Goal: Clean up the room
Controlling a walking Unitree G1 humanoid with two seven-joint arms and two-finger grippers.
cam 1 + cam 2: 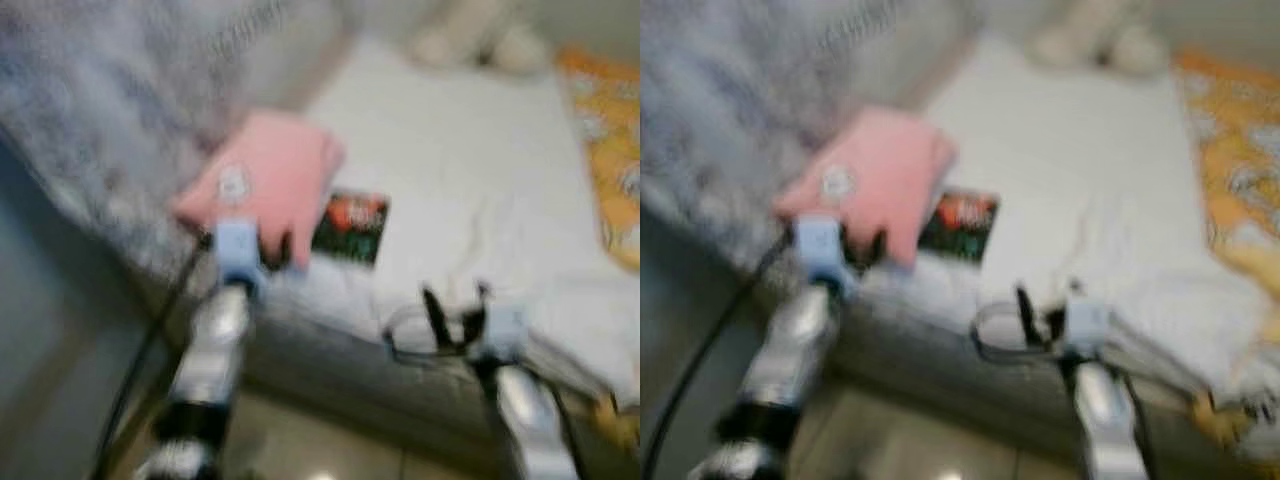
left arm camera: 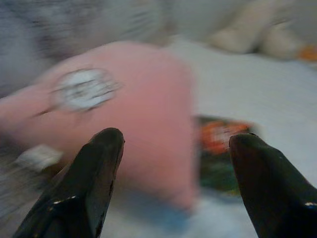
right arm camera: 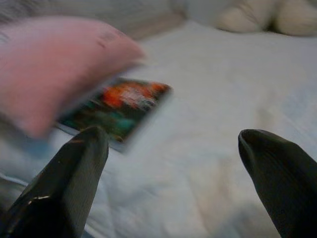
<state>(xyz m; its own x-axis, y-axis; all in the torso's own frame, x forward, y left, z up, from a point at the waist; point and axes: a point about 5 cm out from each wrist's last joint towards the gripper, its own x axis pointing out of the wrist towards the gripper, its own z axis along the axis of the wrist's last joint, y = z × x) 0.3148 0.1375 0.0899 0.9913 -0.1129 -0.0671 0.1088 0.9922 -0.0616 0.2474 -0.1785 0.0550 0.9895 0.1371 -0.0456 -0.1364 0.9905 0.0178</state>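
Observation:
A pink cushion (image 1: 265, 180) with a round white patch lies near the front left corner of a white bed (image 1: 470, 150). Partly under its right side lies a dark book with a red and green cover (image 1: 352, 226). My left gripper (image 1: 274, 250) is open just in front of the cushion (image 2: 148, 129), its fingers (image 2: 96, 173) spread before the cushion's near edge. My right gripper (image 1: 455, 305) is open over the bed's front edge, to the right of the book (image 3: 119, 106). All views are blurred.
A grey patterned blanket (image 1: 120, 110) hangs at the left of the bed. An orange patterned cloth (image 1: 610, 150) lies along the right edge. A pale soft toy (image 1: 480, 40) sits at the far end. Tiled floor (image 1: 330, 450) lies in front.

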